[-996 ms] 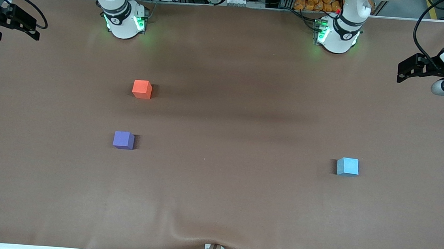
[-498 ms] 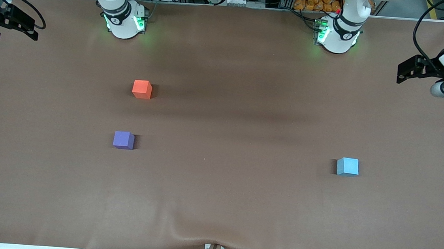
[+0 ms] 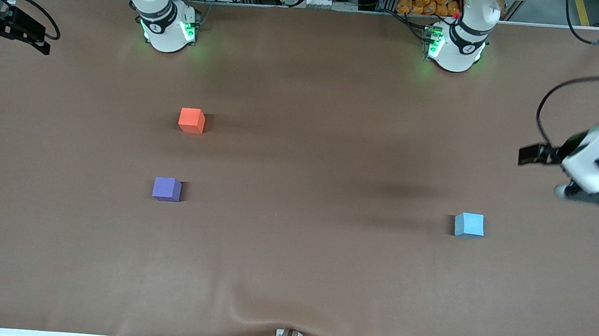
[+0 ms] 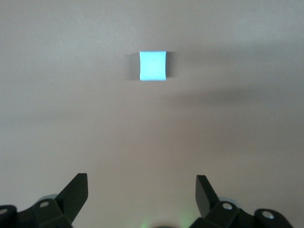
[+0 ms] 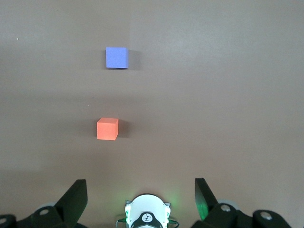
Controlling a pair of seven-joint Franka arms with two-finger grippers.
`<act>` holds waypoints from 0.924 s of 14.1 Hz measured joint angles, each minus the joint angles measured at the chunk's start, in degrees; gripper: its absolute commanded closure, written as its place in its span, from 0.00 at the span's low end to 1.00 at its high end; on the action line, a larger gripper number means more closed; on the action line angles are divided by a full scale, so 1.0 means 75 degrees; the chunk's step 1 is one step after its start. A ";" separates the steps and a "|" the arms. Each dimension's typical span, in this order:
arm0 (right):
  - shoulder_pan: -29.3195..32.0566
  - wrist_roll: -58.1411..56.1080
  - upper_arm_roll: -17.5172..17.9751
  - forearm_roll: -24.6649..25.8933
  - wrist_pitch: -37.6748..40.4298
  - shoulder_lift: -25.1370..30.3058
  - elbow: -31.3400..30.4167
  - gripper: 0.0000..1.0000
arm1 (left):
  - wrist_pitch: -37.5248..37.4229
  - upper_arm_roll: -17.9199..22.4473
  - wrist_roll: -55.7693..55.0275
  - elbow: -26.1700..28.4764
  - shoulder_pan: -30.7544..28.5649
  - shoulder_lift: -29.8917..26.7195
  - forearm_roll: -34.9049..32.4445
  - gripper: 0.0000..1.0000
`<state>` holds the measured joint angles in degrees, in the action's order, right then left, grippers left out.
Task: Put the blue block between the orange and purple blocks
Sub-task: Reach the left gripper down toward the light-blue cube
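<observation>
Hanging above the brown table cover (image 3: pixel 291 274) at the left arm's end, the left gripper (image 4: pixel 141 190) has its two black fingers (image 4: pixel 76 192) spread wide with nothing between them and nothing touching them. Its wrist view shows the small light sky-blue matte cube (image 3: pixel 469 225) resting flat on the cover, apart from the fingers. At the right arm's end, the right gripper (image 5: pixel 140 192) waits raised above the table edge, its fingers (image 5: pixel 75 194) also wide apart and empty. The small bright orange-red matte cube (image 3: pixel 192 120) and the small violet-purple matte cube (image 3: pixel 167 189) sit near each other toward the right arm's end, the purple one nearer the front camera. The blue cube lies well apart from both.
</observation>
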<state>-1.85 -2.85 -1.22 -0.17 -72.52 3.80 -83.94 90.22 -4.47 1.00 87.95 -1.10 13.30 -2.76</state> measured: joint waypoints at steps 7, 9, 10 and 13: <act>0.0000 0.0000 0.0002 0.0000 0.0002 -0.0004 0.0000 0.00 | 0.3095 -0.0003 0.0000 0.2001 -0.0060 0.0475 -0.0225 0.00; 0.0000 0.0000 -0.0002 0.0000 0.0002 -0.0014 0.0000 0.00 | 0.3791 0.0000 0.0000 0.2418 -0.0076 0.0574 -0.0225 0.00; 0.0000 0.0000 -0.0002 0.0000 0.0002 -0.0018 0.0000 0.00 | 0.4054 0.0000 0.0000 0.2543 -0.0075 0.0683 -0.0226 0.00; 0.0000 0.0001 -0.0003 0.0000 0.0004 -0.0029 0.0000 0.00 | 0.4915 0.0004 -0.0012 0.2609 -0.0096 0.1276 -0.0226 0.00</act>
<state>-1.85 -2.84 -1.24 -0.17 -72.49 3.58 -83.94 127.08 -4.44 0.91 107.52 -1.82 22.87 -4.45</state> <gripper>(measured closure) 0.000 0.000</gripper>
